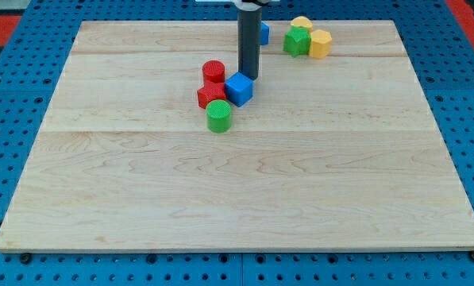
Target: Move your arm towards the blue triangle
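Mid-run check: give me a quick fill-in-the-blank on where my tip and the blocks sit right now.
1. My tip rests just above the blue ____.
2. The green cylinder lies toward the view's ____ from the red cylinder.
3. The green block at the top touches two ____ blocks.

Missing words: cube; bottom; yellow

Blue triangle (264,32) at view's top (mostly hidden behind rod).

My rod (248,40) hides most of a blue block (264,32), its shape unclear.
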{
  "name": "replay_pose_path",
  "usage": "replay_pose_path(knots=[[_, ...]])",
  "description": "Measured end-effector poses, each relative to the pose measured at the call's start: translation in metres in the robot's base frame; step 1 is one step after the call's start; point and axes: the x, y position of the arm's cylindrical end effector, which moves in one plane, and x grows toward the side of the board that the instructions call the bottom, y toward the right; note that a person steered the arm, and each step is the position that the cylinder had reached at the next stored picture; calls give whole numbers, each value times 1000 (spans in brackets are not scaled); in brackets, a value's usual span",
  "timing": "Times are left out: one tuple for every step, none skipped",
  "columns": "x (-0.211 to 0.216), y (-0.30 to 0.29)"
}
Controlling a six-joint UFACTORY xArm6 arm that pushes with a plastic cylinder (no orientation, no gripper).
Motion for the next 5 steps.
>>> replay_pose_path(knots=[[-49,6],[-79,0],[-97,-27],[-127,-17],[-140,12]])
